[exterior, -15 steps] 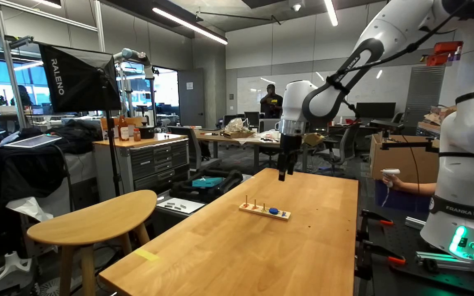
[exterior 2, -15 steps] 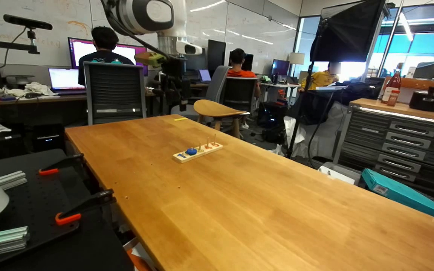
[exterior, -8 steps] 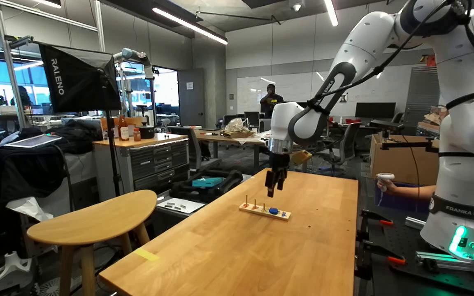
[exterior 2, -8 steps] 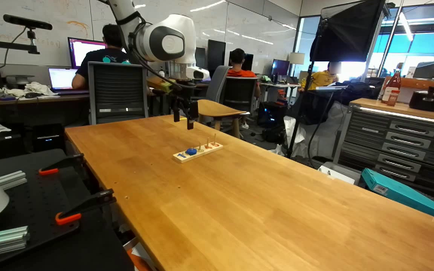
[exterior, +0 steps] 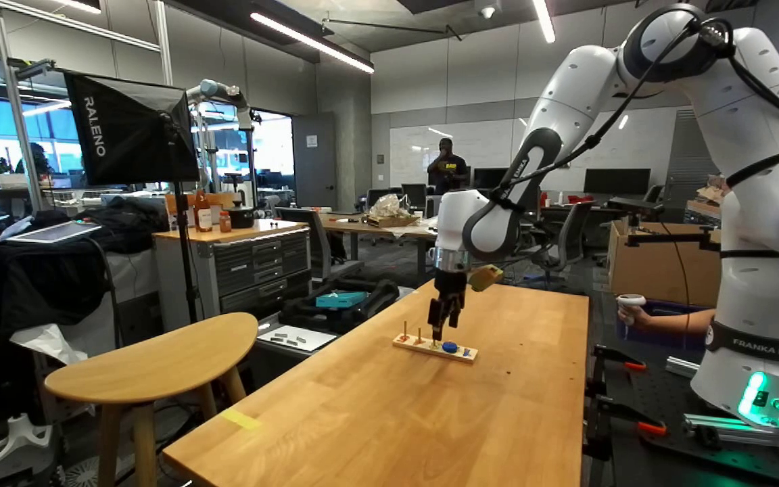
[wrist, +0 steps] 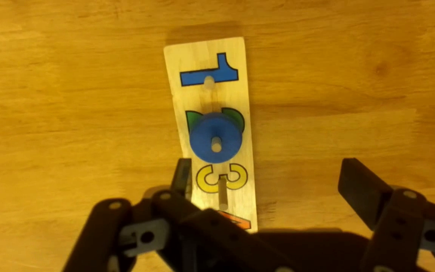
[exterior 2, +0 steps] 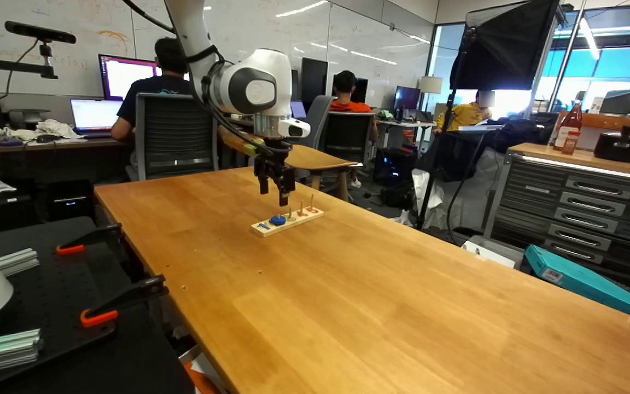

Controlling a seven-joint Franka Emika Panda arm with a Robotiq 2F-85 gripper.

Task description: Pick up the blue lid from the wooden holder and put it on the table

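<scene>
The blue lid [wrist: 202, 139] is a round disc on a peg of the wooden holder [wrist: 191, 96], over the green 2. In both exterior views the lid [exterior: 450, 347] [exterior 2: 277, 220] sits near one end of the holder [exterior: 423, 349] [exterior 2: 297, 221], which lies on the table [exterior: 511, 419] [exterior 2: 348, 284]. My gripper [wrist: 267, 160] is open and empty, fingers wide apart. In the wrist view the left finger is at the holder's edge beside the yellow 3; the right finger is over bare table. The exterior views show the gripper [exterior: 445, 330] [exterior 2: 274, 198] low above the holder. The holder's far end is hidden in the wrist view.
Several thin pegs stand up from the holder, one [wrist: 222, 194] between my fingers in the wrist view. Clamps with orange tips [exterior: 633, 364] [exterior 2: 99, 317] hold the table edge by the robot base. A rounded stool [exterior: 159, 358] [exterior 2: 315, 157] stands beside the table.
My gripper has come down from high above the table to just above the holder, moving left in the exterior view with the robot base. The lid and holder have not moved.
</scene>
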